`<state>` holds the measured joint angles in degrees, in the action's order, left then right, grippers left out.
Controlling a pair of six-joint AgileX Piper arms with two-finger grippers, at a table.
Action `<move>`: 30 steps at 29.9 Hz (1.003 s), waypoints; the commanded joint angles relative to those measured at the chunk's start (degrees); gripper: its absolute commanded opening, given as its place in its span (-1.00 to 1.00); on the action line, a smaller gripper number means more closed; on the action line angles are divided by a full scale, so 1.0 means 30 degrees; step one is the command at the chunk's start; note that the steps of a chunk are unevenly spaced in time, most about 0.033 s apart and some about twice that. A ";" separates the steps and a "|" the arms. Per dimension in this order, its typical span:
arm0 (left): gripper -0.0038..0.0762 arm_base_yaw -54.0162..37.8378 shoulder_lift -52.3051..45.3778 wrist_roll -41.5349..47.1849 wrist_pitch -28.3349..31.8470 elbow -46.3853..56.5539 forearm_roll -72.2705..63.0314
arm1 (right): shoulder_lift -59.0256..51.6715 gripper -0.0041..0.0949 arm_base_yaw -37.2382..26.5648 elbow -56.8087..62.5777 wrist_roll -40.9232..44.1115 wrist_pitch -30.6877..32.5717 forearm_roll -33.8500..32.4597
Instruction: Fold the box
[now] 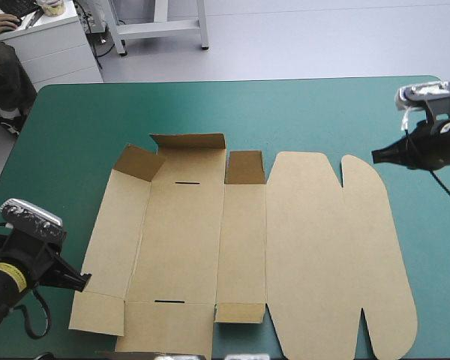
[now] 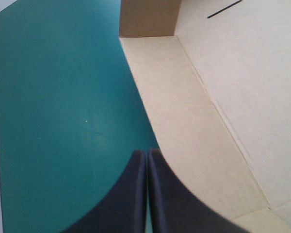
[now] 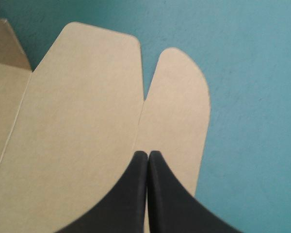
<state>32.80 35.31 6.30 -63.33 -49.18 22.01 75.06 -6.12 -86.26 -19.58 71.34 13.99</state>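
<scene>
The brown box (image 1: 240, 247) lies as a cut sheet on the teal-green cover, mostly flat, with small flaps at its far edge standing up. Its rounded lid panels spread to the right. My left gripper (image 1: 81, 280) is shut and empty at the sheet's near left corner, just off its left edge; in the left wrist view the gripper (image 2: 147, 154) points along that edge of the box (image 2: 233, 97). My right gripper (image 1: 378, 155) is shut and empty, beside the far right rounded flap. In the right wrist view the gripper (image 3: 148, 155) hovers over that flap of the box (image 3: 179, 97).
Bare teal-green cover (image 1: 82, 135) stretches left of the sheet and along the far side. The table's far edge lies well beyond the box, and bare cover also shows right of the lid panels (image 1: 435, 255).
</scene>
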 commanded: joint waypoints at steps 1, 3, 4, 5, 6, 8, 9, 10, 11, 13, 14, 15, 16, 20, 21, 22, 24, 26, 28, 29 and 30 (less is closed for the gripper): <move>-0.92 0.0107 0.1420 0.0889 0.1312 -0.0628 0.1634 | -0.2202 -0.96 -0.0149 0.1839 -0.0332 0.0173 0.1710; -0.92 0.0107 0.2428 0.0889 0.1312 -0.0909 0.1634 | -0.3153 -0.96 -0.0149 0.3217 -0.0910 0.0173 0.2537; -0.92 0.0107 0.2840 0.0889 0.1312 -0.1030 0.1634 | -0.3545 -0.96 -0.0149 0.3728 -0.1246 0.0173 0.2883; -0.92 0.0107 0.3242 0.0889 0.1346 -0.1163 0.1634 | -0.3998 -0.96 -0.0149 0.4327 -0.1544 0.0173 0.3105; -0.92 0.0107 0.3845 0.0889 0.1430 -0.1387 0.1743 | -0.4446 -0.96 -0.0149 0.4866 -0.1624 0.0134 0.3217; -0.90 0.0107 0.4638 0.0889 0.1738 -0.1759 0.1790 | -0.5242 -0.96 -0.0149 0.5728 -0.1805 0.0134 0.3280; -0.87 0.0107 0.5198 0.0889 0.2027 -0.2125 0.1790 | -0.5685 -0.96 -0.0149 0.6157 -0.1812 0.0134 0.3321; -0.87 0.0107 0.5669 0.0889 0.2199 -0.2407 0.1790 | -0.6161 -0.96 -0.0149 0.6561 -0.1890 0.0134 0.3422; -0.87 0.0107 0.6135 0.0889 0.2343 -0.2803 0.1727 | -0.6641 -0.96 -0.0149 0.6959 -0.1933 0.0134 0.3485; -0.87 -0.0030 0.6944 0.0835 0.2621 -0.3749 0.1244 | -0.7493 -0.96 -0.0149 0.7597 -0.2026 0.0083 0.3514; -0.87 -0.0278 0.7374 0.0835 0.2783 -0.4236 0.0698 | -0.7971 -0.96 -0.0149 0.7924 -0.2026 -0.0134 0.3514; -0.87 -0.0580 0.7773 0.0593 0.2962 -0.4711 0.0047 | -0.8448 -0.96 -0.0149 0.8264 -0.2026 -0.0395 0.3514; -0.87 -0.0883 0.8073 0.0305 0.3067 -0.5066 -0.0555 | -0.8815 -0.96 -0.0149 0.8547 -0.2026 -0.0626 0.3570; -0.87 -0.3040 0.9247 -0.2910 0.3098 -0.6349 -0.4765 | -1.0416 -0.96 -0.0149 0.9651 -0.2026 -0.0998 0.3628; -0.87 -0.4002 0.9467 -0.3888 0.2797 -0.6539 -0.6032 | -1.0747 -0.96 -0.0149 0.9872 -0.2026 -0.1144 0.3628; -0.87 -0.4707 0.9598 -0.4668 0.2388 -0.6640 -0.7336 | -1.0972 -0.96 -0.0149 1.0042 -0.2026 -0.1259 0.3628; -0.87 -0.6726 0.9813 -0.6464 0.1433 -0.6688 -0.9667 | -1.1405 -0.96 -0.0149 1.0366 -0.2026 -0.1396 0.3628; -0.87 -0.8786 0.9850 -0.8050 0.0331 -0.6688 -1.1561 | -1.1491 -0.96 -0.0149 1.0449 -0.2026 -0.1402 0.3548; -0.87 -1.1154 0.9850 -0.9546 -0.1205 -0.6688 -1.3107 | -1.1491 -0.96 -0.0149 1.0449 -0.2026 -0.1402 0.3548; -0.87 -1.2104 0.9850 -1.0194 -0.1893 -0.6688 -1.3602 | -1.1451 -0.96 -0.0149 1.0449 -0.2026 -0.1442 0.3548; -0.87 -1.3185 0.9850 -1.0616 -0.2651 -0.6688 -1.4307 | -1.1413 -0.96 -0.0149 1.0449 -0.2026 -0.1535 0.3501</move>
<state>-0.48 65.96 -20.40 -66.94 -67.34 -13.76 40.59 -6.23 -53.63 -24.99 70.06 23.28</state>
